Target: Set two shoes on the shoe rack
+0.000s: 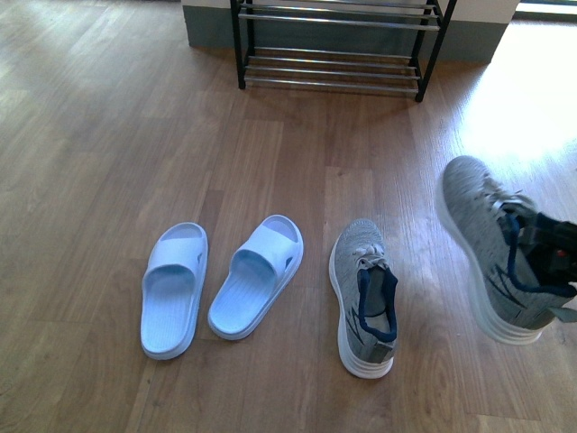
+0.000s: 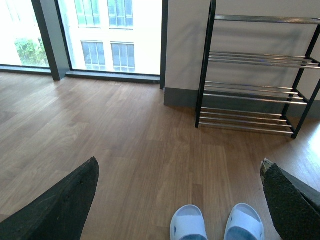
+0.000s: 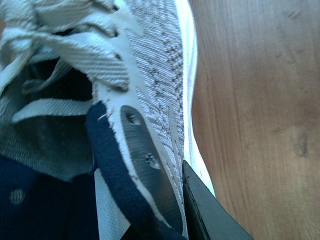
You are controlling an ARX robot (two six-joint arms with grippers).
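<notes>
My right gripper (image 1: 552, 251) is shut on the collar of a grey sneaker (image 1: 491, 253), which hangs tilted above the floor at the right. In the right wrist view a black finger (image 3: 210, 210) presses the side of that sneaker (image 3: 150, 65) by its navy lining. The other grey sneaker (image 1: 362, 298) lies on the floor. Left of it lie two pale blue slides (image 1: 176, 289) (image 1: 257, 275). The shoe rack (image 1: 334, 45) stands at the far wall with bare shelves. My left gripper (image 2: 177, 167) is open above the floor, short of the slides (image 2: 188, 225).
Wooden floor stretches between the shoes and the rack (image 2: 255, 90). A grey skirting and white wall (image 2: 185, 50) stand behind the rack. Left of it, tall windows (image 2: 110, 35) reach down to the floor. Bright sunlight falls on the floor at the right (image 1: 514, 108).
</notes>
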